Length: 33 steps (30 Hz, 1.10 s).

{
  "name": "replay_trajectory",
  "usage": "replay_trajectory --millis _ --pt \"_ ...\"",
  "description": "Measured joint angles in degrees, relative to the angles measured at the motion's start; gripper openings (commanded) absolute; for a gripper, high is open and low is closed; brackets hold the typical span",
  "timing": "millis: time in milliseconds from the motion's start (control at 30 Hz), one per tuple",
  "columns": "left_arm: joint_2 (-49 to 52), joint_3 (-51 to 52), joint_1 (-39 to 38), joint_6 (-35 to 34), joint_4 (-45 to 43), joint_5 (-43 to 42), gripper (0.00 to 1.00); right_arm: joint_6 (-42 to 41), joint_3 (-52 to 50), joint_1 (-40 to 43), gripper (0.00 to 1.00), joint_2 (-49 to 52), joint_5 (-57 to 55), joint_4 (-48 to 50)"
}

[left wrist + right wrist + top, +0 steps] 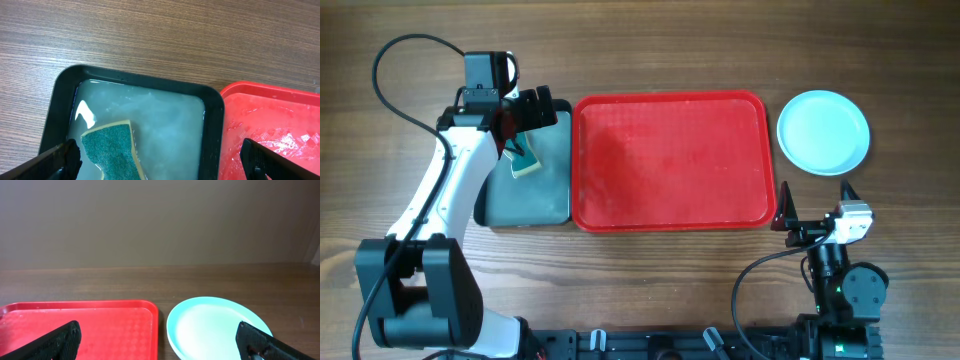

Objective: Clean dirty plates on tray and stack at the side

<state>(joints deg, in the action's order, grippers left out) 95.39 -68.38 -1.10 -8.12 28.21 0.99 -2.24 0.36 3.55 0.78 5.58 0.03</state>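
Observation:
The red tray (pixel 670 160) lies mid-table with nothing on it; its surface looks wet in the left wrist view (pixel 270 120). A pale aqua plate (pixel 823 132) rests on the wood just right of the tray, and the right wrist view shows it beside the tray's corner (pixel 215 325). My right gripper (pixel 817 200) hovers near the tray's front right corner, open and empty (pixel 160 347), with the plate ahead. My left gripper (pixel 532 112) is open over the black tray, nothing between its fingers (pixel 160 167).
A black tray (pixel 525 185) with a shiny grey bottom sits against the red tray's left side, its rim (pixel 215 125) touching it. A green-topped sponge (pixel 110 150) lies in the black tray. Bare wood surrounds everything.

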Motion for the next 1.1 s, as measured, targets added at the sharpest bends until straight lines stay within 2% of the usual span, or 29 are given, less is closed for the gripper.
replay_trajectory --millis 333,433,567,767,867,1000,1100 --pt "0.0 0.0 0.0 0.0 0.0 0.0 1.00 0.0 0.0 0.0 1.00 0.0 0.0 0.0" --pt "-2.7 0.0 -0.1 0.0 0.3 0.1 1.00 0.0 0.0 0.0 1.00 0.0 0.0 0.0" --pt "-17.1 0.0 -0.3 0.0 1.5 0.7 1.00 0.0 0.0 0.0 1.00 0.0 0.0 0.0" --pt "-51.9 -0.4 3.6 0.0 2.3 1.6 1.00 0.0 0.0 0.0 1.00 0.0 0.0 0.0" --pt "-64.9 -0.6 3.9 0.0 8.4 3.8 1.00 0.0 0.0 0.0 1.00 0.0 0.0 0.0" --pt "-76.7 -0.7 3.9 0.0 22.1 4.5 1.00 0.0 0.0 0.0 1.00 0.0 0.0 0.0" --pt "-84.8 -0.6 3.9 0.0 28.2 4.8 1.00 0.0 0.0 0.0 1.00 0.0 0.0 0.0"
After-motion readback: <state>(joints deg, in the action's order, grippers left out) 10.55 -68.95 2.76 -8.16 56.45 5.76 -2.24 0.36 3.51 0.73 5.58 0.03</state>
